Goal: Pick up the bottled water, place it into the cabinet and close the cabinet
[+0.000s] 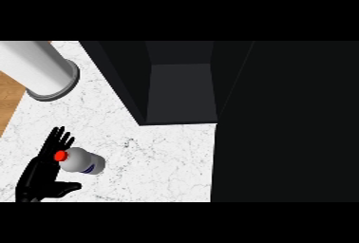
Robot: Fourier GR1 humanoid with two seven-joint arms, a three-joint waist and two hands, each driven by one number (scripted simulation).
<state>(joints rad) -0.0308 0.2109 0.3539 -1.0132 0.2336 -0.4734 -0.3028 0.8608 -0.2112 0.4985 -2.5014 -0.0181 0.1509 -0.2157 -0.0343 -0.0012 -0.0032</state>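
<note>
The bottled water [82,161] stands on the white marble counter [154,156] at the lower left; it is white with a red cap and a dark label band. My left hand [43,176] is open just left of it, fingers straight and pointing up, thumb spread toward the right below the bottle. Cap and fingers overlap in the view; I cannot tell whether they touch. The dark cabinet [179,90] stands open at the top centre, showing a grey inner floor. Its open door [288,123] fills the right side as a large black panel. My right hand does not show.
A tall white cylinder with a grey base ring [42,71] stands at the upper left. A wooden surface [10,97] shows beyond the counter's left edge. Bare marble lies between the bottle and the cabinet.
</note>
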